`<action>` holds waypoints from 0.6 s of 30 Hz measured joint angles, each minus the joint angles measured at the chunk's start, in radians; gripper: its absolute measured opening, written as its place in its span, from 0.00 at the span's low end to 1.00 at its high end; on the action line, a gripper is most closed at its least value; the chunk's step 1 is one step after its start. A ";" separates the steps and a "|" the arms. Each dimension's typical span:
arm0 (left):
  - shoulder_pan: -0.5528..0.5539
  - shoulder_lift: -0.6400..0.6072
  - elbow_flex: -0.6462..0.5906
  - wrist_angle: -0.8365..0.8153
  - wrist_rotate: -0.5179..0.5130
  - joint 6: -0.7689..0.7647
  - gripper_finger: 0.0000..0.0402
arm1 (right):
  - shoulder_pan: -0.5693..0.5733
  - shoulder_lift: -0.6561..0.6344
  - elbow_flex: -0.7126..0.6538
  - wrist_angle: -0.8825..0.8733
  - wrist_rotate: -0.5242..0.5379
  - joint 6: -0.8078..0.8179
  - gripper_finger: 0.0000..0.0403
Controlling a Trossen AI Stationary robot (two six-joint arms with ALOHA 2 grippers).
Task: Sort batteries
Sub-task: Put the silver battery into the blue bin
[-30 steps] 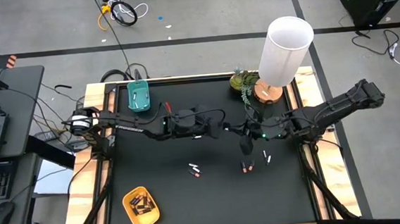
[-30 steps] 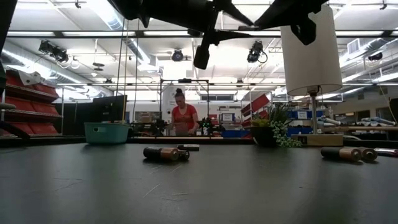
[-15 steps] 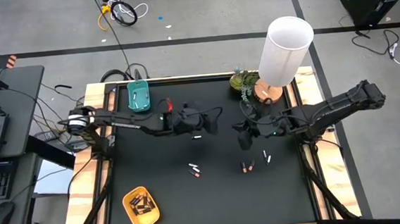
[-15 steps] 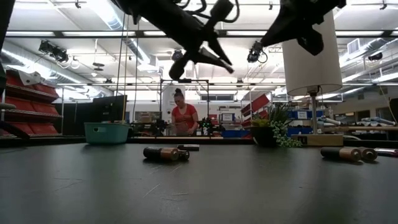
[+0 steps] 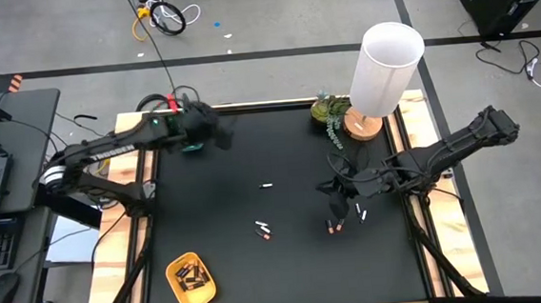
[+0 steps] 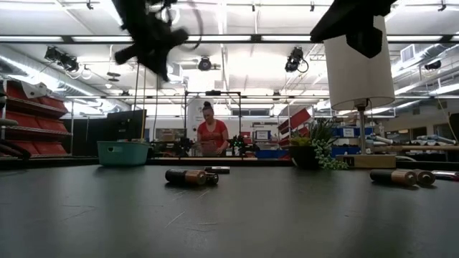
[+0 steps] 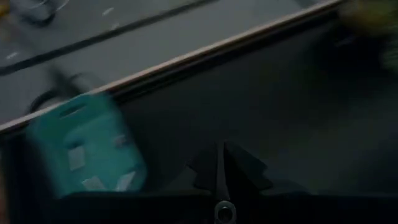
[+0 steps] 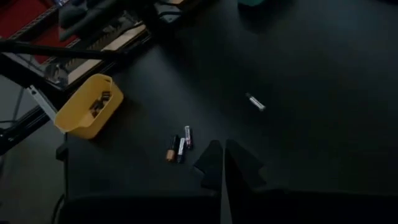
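Loose batteries lie flat on the black table: a pale one [image 5: 266, 185] near the middle, a small group [image 5: 264, 230] nearer the near edge, two dark orange-ended ones [image 5: 331, 226] and a pale one [image 5: 360, 212] to the right. My left gripper [image 5: 214, 129] hovers, blurred, beside the teal tray [image 5: 188, 133] at the far left; its fingers [image 7: 221, 152] are shut with nothing showing between them. The teal tray [image 7: 87, 149] holds pale batteries. My right gripper [image 5: 334, 204] hangs shut [image 8: 222, 149] above the table, just beyond the three right-hand batteries. The yellow tray [image 5: 192, 279] holds dark batteries.
A white lamp [image 5: 389, 67] on a wooden base and a small plant [image 5: 328, 109] stand at the far right corner. The low view shows batteries [image 6: 188, 176] [image 6: 398, 176] on the table, the teal tray [image 6: 123, 152], and a person far behind in the room.
My left gripper has swung quickly from above the table's middle toward the far left corner and now hangs by the teal tray. The pale battery at the middle has stayed on the table. My right gripper has shifted slightly toward the near right.
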 joint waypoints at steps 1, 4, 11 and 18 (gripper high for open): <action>0.041 -0.009 -0.019 -0.022 0.021 0.022 0.07 | 0.000 0.000 0.000 0.000 0.000 -0.001 0.02; 0.154 -0.021 -0.087 -0.043 0.100 0.095 0.07 | -0.003 0.000 0.000 0.002 0.024 -0.012 0.02; 0.372 -0.024 -0.236 0.062 0.237 0.257 0.08 | -0.009 0.000 0.000 0.033 0.067 0.048 0.01; 0.578 -0.007 -0.336 0.244 0.339 0.400 0.08 | -0.010 0.000 0.000 0.046 0.152 0.106 0.00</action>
